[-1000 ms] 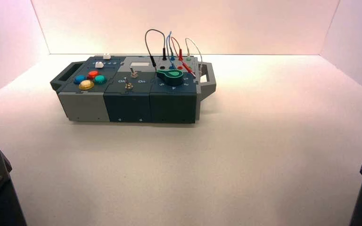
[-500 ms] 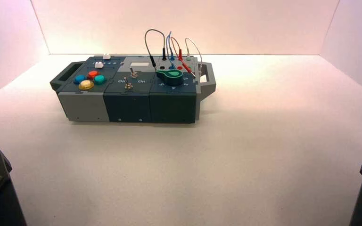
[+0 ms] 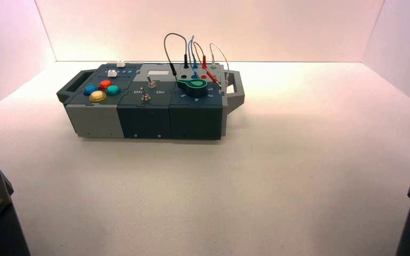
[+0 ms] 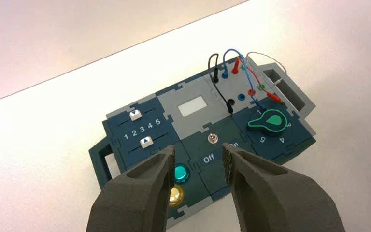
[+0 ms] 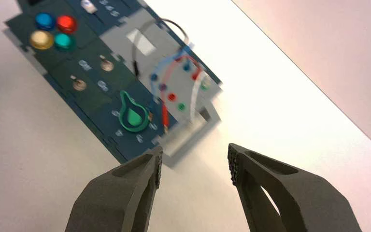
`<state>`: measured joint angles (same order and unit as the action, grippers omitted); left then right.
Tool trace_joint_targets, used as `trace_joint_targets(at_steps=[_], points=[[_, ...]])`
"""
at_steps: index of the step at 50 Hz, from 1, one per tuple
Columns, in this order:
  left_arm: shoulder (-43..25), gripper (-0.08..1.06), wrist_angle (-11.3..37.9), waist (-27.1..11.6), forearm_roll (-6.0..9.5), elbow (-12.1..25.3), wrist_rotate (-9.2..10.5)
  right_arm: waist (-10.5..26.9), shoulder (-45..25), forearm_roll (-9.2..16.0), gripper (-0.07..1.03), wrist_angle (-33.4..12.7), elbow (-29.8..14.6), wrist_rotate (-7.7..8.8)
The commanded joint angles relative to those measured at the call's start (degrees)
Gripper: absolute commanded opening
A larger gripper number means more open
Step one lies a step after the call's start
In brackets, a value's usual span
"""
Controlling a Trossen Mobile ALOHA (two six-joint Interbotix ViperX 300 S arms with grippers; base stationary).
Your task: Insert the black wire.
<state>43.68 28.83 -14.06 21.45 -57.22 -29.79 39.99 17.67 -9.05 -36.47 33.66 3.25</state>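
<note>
From where I stand, the left gripper (image 4: 199, 157) waits front-left of the box, fingers apart. The black wire (image 3: 175, 34) arches over the box's rear edge, its loose plug (image 3: 173, 69) beside the black sockets. It looks light and springy, so the slim rigid plug body seems the place to pinch. The right gripper (image 5: 194, 157), front-right, stands apart too, holding nothing.
</note>
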Motion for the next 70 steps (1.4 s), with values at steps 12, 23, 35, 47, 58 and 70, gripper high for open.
trace_joint_targets(at_steps=[12,23,35,47,58,70], points=[[-0.3,0.53,-1.2,-0.2,0.18,0.2,-0.09,5.2,-9.4,0.2,0.71,2.4,-7.3,0.62],[0.6,0.53,-1.1,0.3,0.18,0.4,-0.09,5.6,-12.9,1.8,0.71,2.5,-9.7,0.70],[1.1,0.53,0.8,0.3,0.18,0.9,-0.26,5.5,-15.4,1.9,0.71,1.0,-12.3,1.32],[1.5,0.53,2.5,0.3,0.18,1.3,-0.18,5.6,-18.9,1.9,0.71,-2.9,-16.3,1.49],[1.5,0.53,3.6,0.3,0.26,1.6,-0.18,5.8,-22.7,1.9,0.71,-6.8,-20.0,2.11],[1.5,0.53,3.5,0.3,0.26,1.5,-0.18,6.0,-26.0,1.9,0.68,-7.1,-23.0,3.60]])
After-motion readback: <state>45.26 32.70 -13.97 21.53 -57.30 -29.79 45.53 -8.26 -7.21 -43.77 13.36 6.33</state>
